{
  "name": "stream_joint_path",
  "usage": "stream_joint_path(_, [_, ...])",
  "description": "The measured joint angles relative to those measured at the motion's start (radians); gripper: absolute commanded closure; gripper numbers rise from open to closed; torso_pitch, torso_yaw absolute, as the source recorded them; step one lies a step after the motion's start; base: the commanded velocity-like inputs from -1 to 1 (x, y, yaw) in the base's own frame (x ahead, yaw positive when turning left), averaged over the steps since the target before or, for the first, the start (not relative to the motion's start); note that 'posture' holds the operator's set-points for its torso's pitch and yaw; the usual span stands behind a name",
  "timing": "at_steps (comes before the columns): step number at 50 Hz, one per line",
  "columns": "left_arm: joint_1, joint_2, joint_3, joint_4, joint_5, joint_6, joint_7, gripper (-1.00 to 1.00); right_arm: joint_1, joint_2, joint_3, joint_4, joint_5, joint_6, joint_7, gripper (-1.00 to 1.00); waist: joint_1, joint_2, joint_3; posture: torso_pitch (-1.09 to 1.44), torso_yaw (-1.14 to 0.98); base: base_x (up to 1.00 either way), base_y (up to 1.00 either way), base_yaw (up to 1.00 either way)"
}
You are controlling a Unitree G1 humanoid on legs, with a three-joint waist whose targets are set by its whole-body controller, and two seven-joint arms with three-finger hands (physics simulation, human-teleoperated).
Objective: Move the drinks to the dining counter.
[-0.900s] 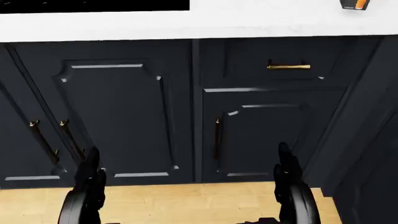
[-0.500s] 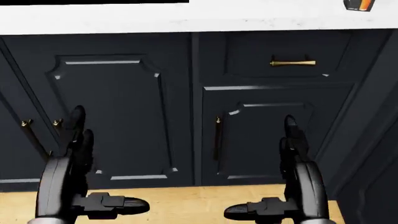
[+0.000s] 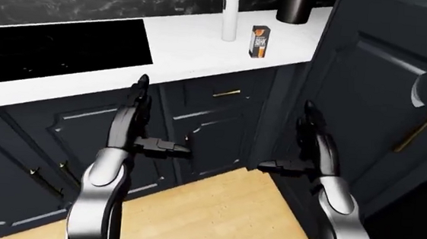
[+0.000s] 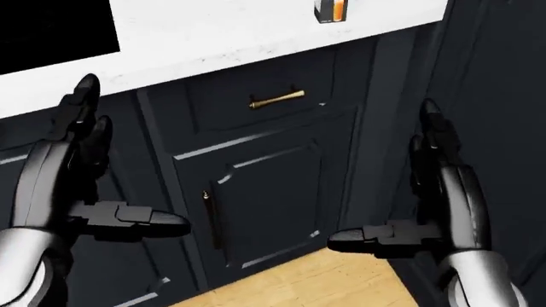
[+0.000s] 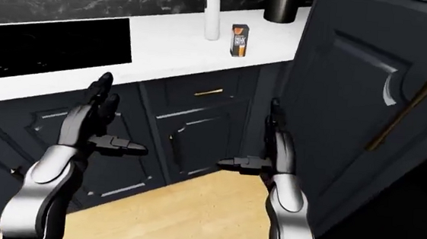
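A small orange and black drink carton (image 3: pixel 260 41) stands on the white counter (image 3: pixel 188 49), near its right end. A tall white bottle (image 3: pixel 229 16) stands just behind it. My left hand (image 3: pixel 139 109) is open, fingers up and thumb out, below the counter edge. My right hand (image 3: pixel 310 134) is open too, held before the dark cabinets well below and to the right of the carton. Both hands are empty. In the head view only the carton's bottom (image 4: pixel 330 11) shows at the top edge.
A black cooktop (image 3: pixel 50 52) is set in the counter at left. A dark cylinder (image 3: pixel 292 4) stands at the counter's far right. A tall dark cabinet (image 3: pixel 399 94) with a brass handle rises at right. Dark cabinet doors and a drawer (image 4: pixel 273 96) face me above the wood floor (image 3: pixel 206 216).
The camera has turned, so the cabinets and counter slid left and tilted in the head view. Both hands have risen higher in the picture, still open.
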Motion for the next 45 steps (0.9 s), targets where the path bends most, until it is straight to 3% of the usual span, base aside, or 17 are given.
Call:
stream_joint_path(3, [-0.02,0.016,0.025,-0.017,0.001,0.021,0.005,-1.0,-0.022,0.004,0.009,-0.045,0.0,0.021,0.011,-1.0,0.018,0.061,0.002,0.0,0.0,0.77,0.0,0.0])
stream_joint_path(5, [-0.018,0.024,0.039,-0.009,0.007,0.022,0.011,-1.0,-0.019,0.014,0.021,-0.055,0.007,0.035,0.019,-1.0,0.011,0.033,0.017,0.0,0.0,0.8,0.0,0.0])
stream_joint_path(8, [-0.024,0.024,0.036,-0.009,0.012,0.048,0.016,-1.0,-0.023,0.007,0.011,-0.058,0.019,0.064,0.025,-1.0,0.014,0.008,-0.007,0.0,0.0,0.81,0.0,0.0])
stream_joint_path(12, [-0.038,0.028,0.026,-0.039,0.016,0.056,0.013,-1.0,-0.039,0.0,-0.012,-0.086,0.028,0.07,0.015,-1.0,0.023,-0.029,-0.021,0.0,0.0,0.81,-0.01,0.0])
stream_joint_path(17, [-0.04,0.028,0.041,-0.046,0.031,0.049,0.017,-1.0,-0.063,-0.003,-0.01,-0.131,0.082,0.096,0.021,-1.0,0.037,-0.035,-0.053,0.0,0.0,0.27,0.0,-0.63])
stream_joint_path(19, [-0.04,0.027,0.038,-0.054,0.037,0.052,0.019,-1.0,-0.054,-0.005,-0.006,-0.129,0.093,0.102,0.024,-1.0,0.024,-0.056,-0.037,0.0,0.0,0.15,0.0,-1.0])
stream_joint_path(20, [-0.041,0.02,0.03,-0.049,0.037,0.049,0.018,-1.0,-0.047,-0.009,-0.01,-0.122,0.094,0.107,0.023,-1.0,0.009,-0.069,-0.021,0.0,0.0,0.12,0.0,-0.66])
stream_joint_path(21, [-0.038,0.009,0.012,-0.03,0.035,0.047,0.014,-1.0,-0.036,-0.015,-0.021,-0.106,0.092,0.115,0.02,-1.0,-0.006,-0.058,0.002,0.0,0.0,0.0,0.0,0.0])
stream_joint_path(22, [-0.04,0.002,-0.013,-0.011,0.028,0.049,0.006,-1.0,-0.02,-0.02,-0.035,-0.093,0.08,0.125,0.013,-1.0,-0.009,-0.07,0.019,0.0,0.0,0.0,0.0,0.0])
stream_joint_path(23, [-0.039,0.002,-0.028,-0.005,0.02,0.056,-0.003,-1.0,-0.016,-0.025,-0.039,-0.081,0.062,0.135,0.006,-1.0,-0.012,-0.084,0.024,0.0,0.0,0.08,0.0,0.0])
stream_joint_path(24, [-0.036,0.003,-0.03,-0.007,0.013,0.067,-0.01,-1.0,-0.019,-0.027,-0.036,-0.076,0.044,0.144,0.002,-1.0,-0.014,-0.091,0.013,0.0,0.0,0.58,0.0,0.0])
stream_joint_path(30, [-0.054,0.027,0.033,-0.051,0.019,0.064,0.003,-1.0,-0.065,-0.014,0.005,-0.147,0.015,0.124,0.029,-1.0,-0.002,-0.06,-0.016,0.0,0.0,0.69,0.0,0.0])
stream_joint_path(35, [-0.064,0.028,0.027,-0.052,0.013,0.04,0.005,-1.0,-0.08,-0.014,0.002,-0.17,0.01,0.13,0.035,-1.0,-0.013,-0.039,-0.043,0.0,0.0,0.69,0.0,0.0])
stream_joint_path(39, [-0.072,0.032,0.023,-0.037,0.006,0.071,0.005,-1.0,-0.082,-0.014,-0.004,-0.164,0.009,0.156,0.035,-1.0,-0.021,0.0,-0.045,0.0,0.0,0.7,0.0,0.0])
stream_joint_path(42, [-0.054,0.038,0.04,-0.022,0.009,0.071,0.008,-1.0,-0.073,-0.004,0.009,-0.157,0.017,0.169,0.039,-1.0,0.002,0.0,-0.017,0.0,0.0,0.67,0.0,0.0])
stream_joint_path(45, [-0.054,0.04,0.05,-0.028,0.014,0.085,0.015,-1.0,-0.075,-0.007,0.008,-0.168,0.027,0.186,0.044,-1.0,0.005,0.016,-0.029,0.0,0.0,0.14,0.0,0.0])
